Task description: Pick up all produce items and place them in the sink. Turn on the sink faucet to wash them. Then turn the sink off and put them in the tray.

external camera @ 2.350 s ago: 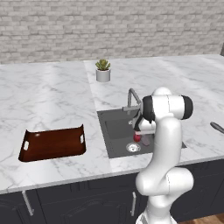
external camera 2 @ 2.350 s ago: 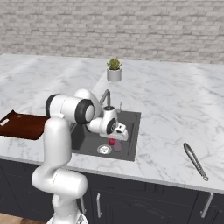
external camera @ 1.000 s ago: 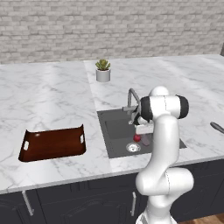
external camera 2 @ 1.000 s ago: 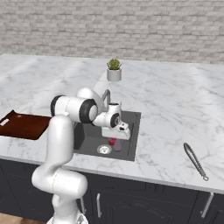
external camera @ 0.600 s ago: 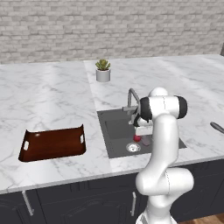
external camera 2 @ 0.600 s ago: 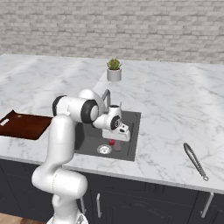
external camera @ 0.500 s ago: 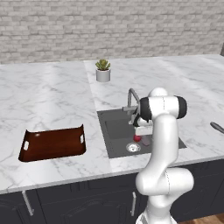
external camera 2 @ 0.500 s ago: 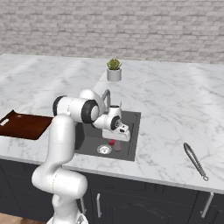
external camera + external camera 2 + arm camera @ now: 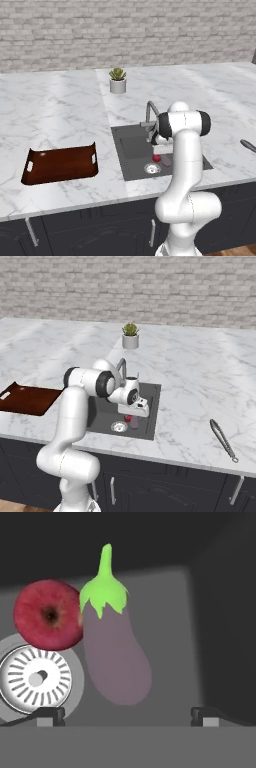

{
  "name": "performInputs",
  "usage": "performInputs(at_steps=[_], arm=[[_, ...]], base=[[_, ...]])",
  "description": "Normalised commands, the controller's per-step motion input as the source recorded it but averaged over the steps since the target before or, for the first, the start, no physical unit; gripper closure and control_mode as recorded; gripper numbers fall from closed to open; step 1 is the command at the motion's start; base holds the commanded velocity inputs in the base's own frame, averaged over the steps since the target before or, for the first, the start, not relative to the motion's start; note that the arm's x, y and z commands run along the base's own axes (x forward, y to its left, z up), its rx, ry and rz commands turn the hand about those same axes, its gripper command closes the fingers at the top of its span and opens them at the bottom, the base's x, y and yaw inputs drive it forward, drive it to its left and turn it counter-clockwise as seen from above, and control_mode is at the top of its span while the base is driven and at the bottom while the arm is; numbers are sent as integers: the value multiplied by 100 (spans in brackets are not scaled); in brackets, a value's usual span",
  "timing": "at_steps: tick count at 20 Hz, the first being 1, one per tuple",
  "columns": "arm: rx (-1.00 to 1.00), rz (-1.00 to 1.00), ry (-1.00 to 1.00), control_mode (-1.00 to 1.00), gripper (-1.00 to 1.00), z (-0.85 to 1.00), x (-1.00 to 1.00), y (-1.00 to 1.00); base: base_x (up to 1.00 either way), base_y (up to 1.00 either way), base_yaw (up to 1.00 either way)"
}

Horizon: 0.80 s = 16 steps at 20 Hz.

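**Hovering Over the Wash: Both Pieces in the Basin, Tap Untouched**

Hanging low inside the sink, my gripper has its fingers spread wide and holds nothing — the hand view looks between the two dark tips at the produce on the basin floor. The red apple rests against the upper edge of the round silver drain, touching the green cap of the purple eggplant, which lies just beside it with its stem pointing away from me. From the base cameras the apple shows as a small red spot by the drain, half hidden behind my forearm.

By my reading, the loading is finished and the water comes next. The faucet rises from the back rim of the sink, close behind my wrist, and that closeness is the first hazard: lifting out carelessly could knock my hand against the gooseneck or swing the spout off the basin. I cannot make out the handle clearly, so a push aimed by guesswork might miss it or slide off.

The round apple could roll if nudged — or if the stream strikes it — and settle under the near wall where a grasp is awkward. Wet skin on the eggplant may slip between my fingers later.

The wooden tray waits on the marble tabletop, well apart to the left, so a weak grip on that carry could drop a piece.
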Motion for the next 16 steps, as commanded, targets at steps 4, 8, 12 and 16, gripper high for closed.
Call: performInputs(at_steps=[4, 8, 12, 16], arm=[[0, 0, 0, -100, -100, -16, 24, 0], [0, 0, 0, -100, -100, -18, 19, 0], [0, 0, 0, -100, -100, -22, 6, 0], [0, 1, 0, -100, -100, -23, 2, 0]], base=[[0, 0, 0], [0, 0, 0], [0, 0, 0], [0, 0, 0]])
